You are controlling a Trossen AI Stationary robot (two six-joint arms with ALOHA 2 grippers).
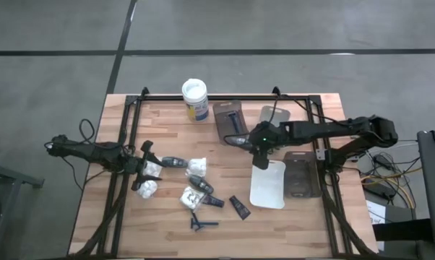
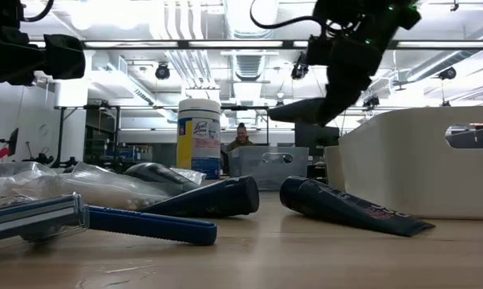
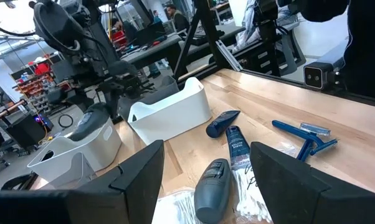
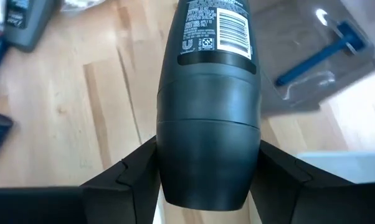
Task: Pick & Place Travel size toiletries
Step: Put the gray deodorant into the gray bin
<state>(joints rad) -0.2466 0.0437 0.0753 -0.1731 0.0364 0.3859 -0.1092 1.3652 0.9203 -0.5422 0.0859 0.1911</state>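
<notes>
Your right gripper (image 4: 207,180) has its jaws pinching a dark grey oval bottle (image 4: 209,118) and holds it clear of the counter (image 1: 167,231), just beside the white tray (image 1: 269,184) and near the grey tray (image 1: 228,119) that already has a blue razor (image 4: 318,56) in it. Carry the bottle fully over the tray you choose, lower it close to the tray floor, and only then let go. Your left gripper (image 3: 203,180) waits with jaws spread over the remaining toiletries (image 1: 196,188).
</notes>
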